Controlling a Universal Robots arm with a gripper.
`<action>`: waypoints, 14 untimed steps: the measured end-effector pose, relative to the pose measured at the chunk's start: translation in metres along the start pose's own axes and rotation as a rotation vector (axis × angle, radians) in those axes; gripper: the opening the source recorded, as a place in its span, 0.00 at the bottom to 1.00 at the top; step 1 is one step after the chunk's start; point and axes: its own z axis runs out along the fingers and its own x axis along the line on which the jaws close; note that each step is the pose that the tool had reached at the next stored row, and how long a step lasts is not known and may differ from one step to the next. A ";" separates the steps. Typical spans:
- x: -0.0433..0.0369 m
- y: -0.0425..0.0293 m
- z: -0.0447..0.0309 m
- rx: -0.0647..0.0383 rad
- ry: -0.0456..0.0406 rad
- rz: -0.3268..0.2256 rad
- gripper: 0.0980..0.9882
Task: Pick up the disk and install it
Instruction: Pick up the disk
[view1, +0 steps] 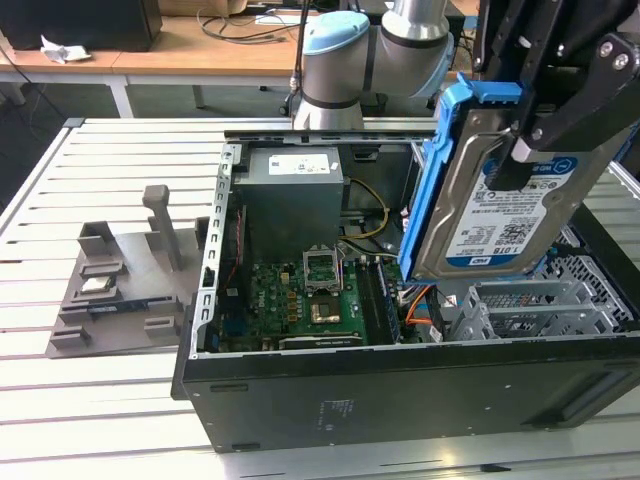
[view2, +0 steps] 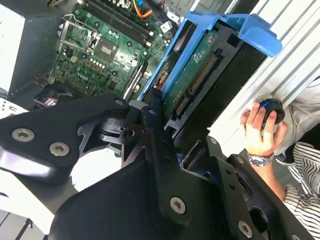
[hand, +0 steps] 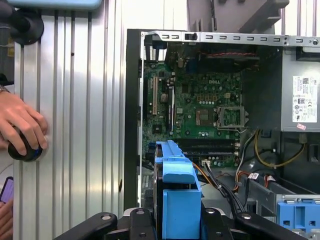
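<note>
Gripper (view1: 512, 160) clamping disk (view1: 497, 232), long axis near-vertical

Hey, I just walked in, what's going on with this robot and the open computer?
The robot arm's gripper has its fingers closed on the disk, a silver hard drive in a blue carrier frame. It holds the disk on edge in the air above the open computer case, toward the exterior view's right. The disk is not seated in the case yet. In the first wrist view, a person's hand rests on a round dark knob on the slatted table beside the case.
</note>
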 end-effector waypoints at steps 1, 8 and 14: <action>0.0001 -0.0032 0.0001 0.000 -0.0001 0.000 0.30; 0.0004 -0.0236 0.0009 0.000 0.0000 0.000 0.30; 0.0008 -0.0379 0.0077 0.000 0.0002 0.000 0.30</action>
